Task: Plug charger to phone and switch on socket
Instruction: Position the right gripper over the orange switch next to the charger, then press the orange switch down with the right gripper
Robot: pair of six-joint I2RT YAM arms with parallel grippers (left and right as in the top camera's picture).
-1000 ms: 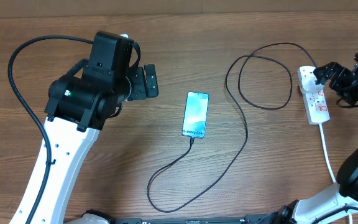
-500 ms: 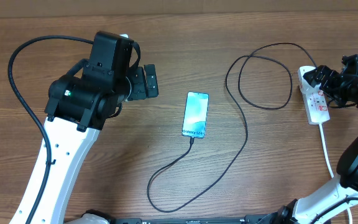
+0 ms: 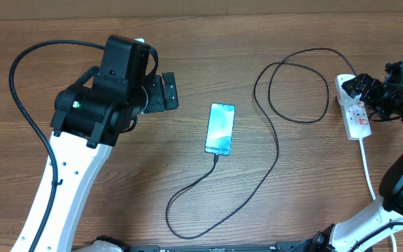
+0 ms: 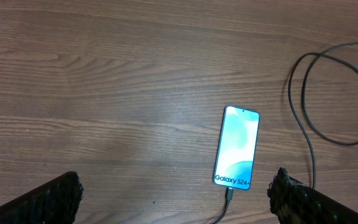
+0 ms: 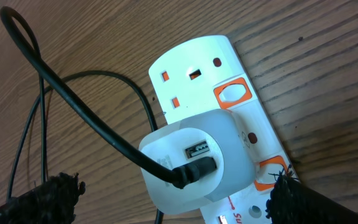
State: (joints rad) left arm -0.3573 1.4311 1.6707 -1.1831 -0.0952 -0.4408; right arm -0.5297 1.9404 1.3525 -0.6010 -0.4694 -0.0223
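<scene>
**Bench lot, wood-grain top**

1. Phone: lies flat near the bench centre, screen up and lit blue-teal, reading "Galaxy S24+".
2. Charger: thin black cable. Its tip sits in the phone's lower edge. From there it curls toward the near edge, runs up the right of the phone, makes a wide loop and ends at the socket.
3. Socket: white strip at the far right, with orange-ringed switches.
4. Adapter: white, seated in the socket, with the charger's black plug in its port.
5. Cord: thick and white, trailing from the socket toward the near edge.
6. Left fingers: spread wide, holding nothing, left of the phone and apart from it.
7. Right fingers: spread wide, one on either side of the adapter and gripping nothing. One tip is by a switch; contact cannot be told.
</scene>
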